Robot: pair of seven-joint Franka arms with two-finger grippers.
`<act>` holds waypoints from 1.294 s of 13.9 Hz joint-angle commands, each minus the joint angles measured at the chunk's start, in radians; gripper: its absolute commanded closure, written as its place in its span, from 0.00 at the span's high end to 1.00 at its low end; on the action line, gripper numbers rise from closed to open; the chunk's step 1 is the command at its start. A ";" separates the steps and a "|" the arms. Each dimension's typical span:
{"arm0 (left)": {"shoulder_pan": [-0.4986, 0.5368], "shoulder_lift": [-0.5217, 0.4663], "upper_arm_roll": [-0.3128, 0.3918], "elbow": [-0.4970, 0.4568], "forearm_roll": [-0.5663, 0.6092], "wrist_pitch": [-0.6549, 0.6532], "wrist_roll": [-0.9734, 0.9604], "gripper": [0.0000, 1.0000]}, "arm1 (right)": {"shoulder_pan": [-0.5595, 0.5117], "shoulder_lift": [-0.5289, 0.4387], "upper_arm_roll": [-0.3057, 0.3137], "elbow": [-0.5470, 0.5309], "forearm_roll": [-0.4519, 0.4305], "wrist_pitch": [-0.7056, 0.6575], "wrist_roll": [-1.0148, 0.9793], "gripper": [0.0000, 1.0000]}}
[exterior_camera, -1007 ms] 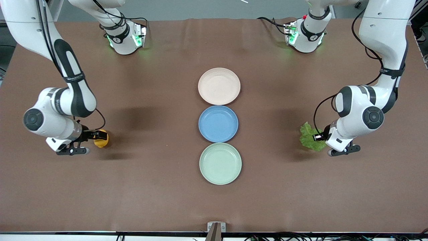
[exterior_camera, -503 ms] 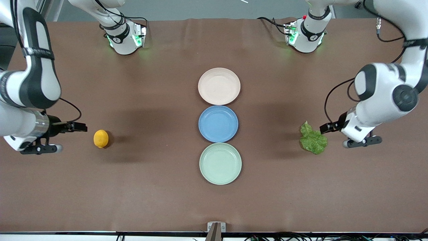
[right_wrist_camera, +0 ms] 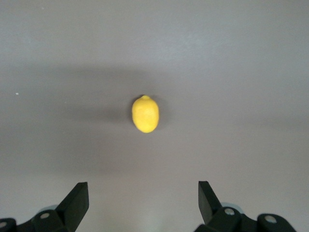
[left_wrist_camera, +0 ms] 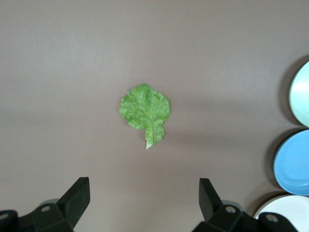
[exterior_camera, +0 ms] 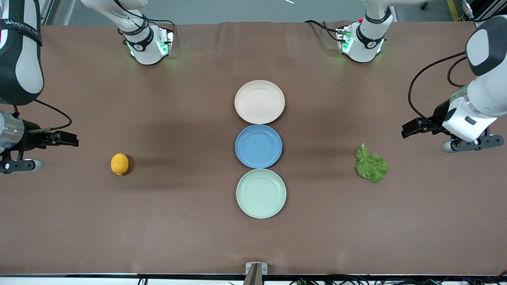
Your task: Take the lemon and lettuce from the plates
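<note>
Now the lemon (exterior_camera: 119, 164) and lettuce (exterior_camera: 371, 166) lie on the bare table, each well apart from the blue plate (exterior_camera: 258, 146), so all three plates (exterior_camera: 260, 101) are empty while the left gripper (left_wrist_camera: 145, 203) and right gripper (right_wrist_camera: 144, 203) hang spread, holding nothing.

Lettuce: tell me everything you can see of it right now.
The lettuce is a single flat, crinkled bright-green leaf with ragged edges, a pale midrib and a short stem. It lies flat on the bare brown table toward the left arm's end, on no plate, level with the gap between the blue plate and the mint plate. Nothing touches it; the left hand hangs open above the table, clear of the leaf.
</note>
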 commanded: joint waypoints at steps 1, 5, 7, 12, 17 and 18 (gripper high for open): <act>0.004 0.002 -0.002 0.099 0.015 -0.038 0.012 0.99 | 0.018 0.014 0.008 0.039 -0.047 -0.031 0.017 1.00; 0.007 -0.003 0.000 0.137 0.017 -0.039 0.009 0.99 | 0.014 0.014 0.006 0.042 -0.030 -0.067 0.022 1.00; 0.008 -0.004 0.000 0.148 0.018 -0.057 0.033 0.99 | 0.018 0.011 0.009 0.042 -0.028 -0.067 0.025 1.00; 0.007 -0.056 -0.003 0.104 0.017 -0.135 0.066 0.99 | -0.031 -0.049 0.006 -0.014 0.071 -0.085 0.047 1.00; 0.002 -0.127 -0.005 0.007 0.017 -0.083 0.066 0.99 | -0.017 -0.236 0.006 -0.224 0.071 0.004 0.047 1.00; 0.005 -0.125 -0.005 0.024 0.017 -0.085 0.067 1.00 | -0.008 -0.277 0.003 -0.267 0.071 0.021 0.047 1.00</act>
